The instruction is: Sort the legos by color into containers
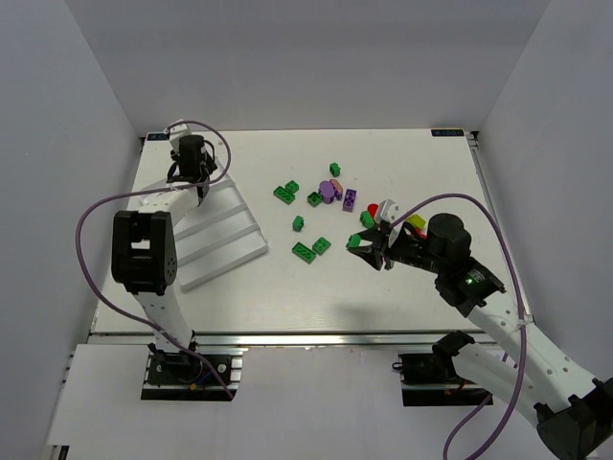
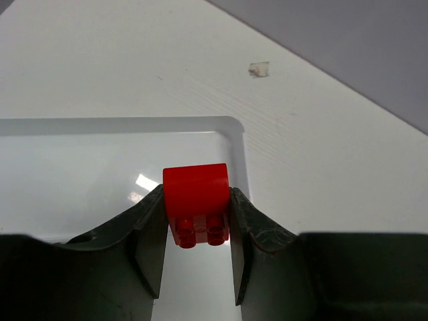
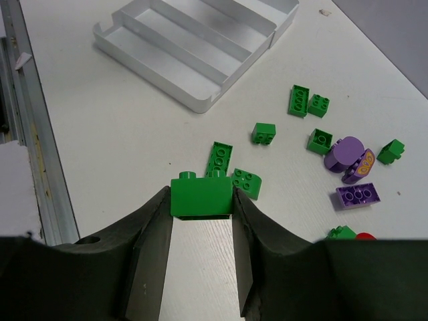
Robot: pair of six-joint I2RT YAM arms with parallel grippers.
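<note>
My left gripper [image 2: 197, 217] is shut on a red rounded lego [image 2: 196, 197] and hangs over a corner of the white tray [image 2: 231, 127]; from the top view it [image 1: 196, 182] is at the tray's [image 1: 230, 251] far end. My right gripper [image 3: 200, 200] is shut on a green lego [image 3: 200, 196], held above the table right of centre [image 1: 364, 241]. Loose legos lie between the two arms: green ones [image 3: 219, 159] [image 3: 263, 132] [image 3: 299, 100], purple ones [image 3: 344, 152] [image 3: 358, 195], and a red one [image 1: 374, 210].
The tray's long compartments [image 3: 194, 40] run away from the right wrist camera. A scrap of tape [image 2: 259, 69] lies beyond the tray corner. Grey walls enclose the table on three sides. The left arm's cable [image 1: 91, 216] loops left of the tray.
</note>
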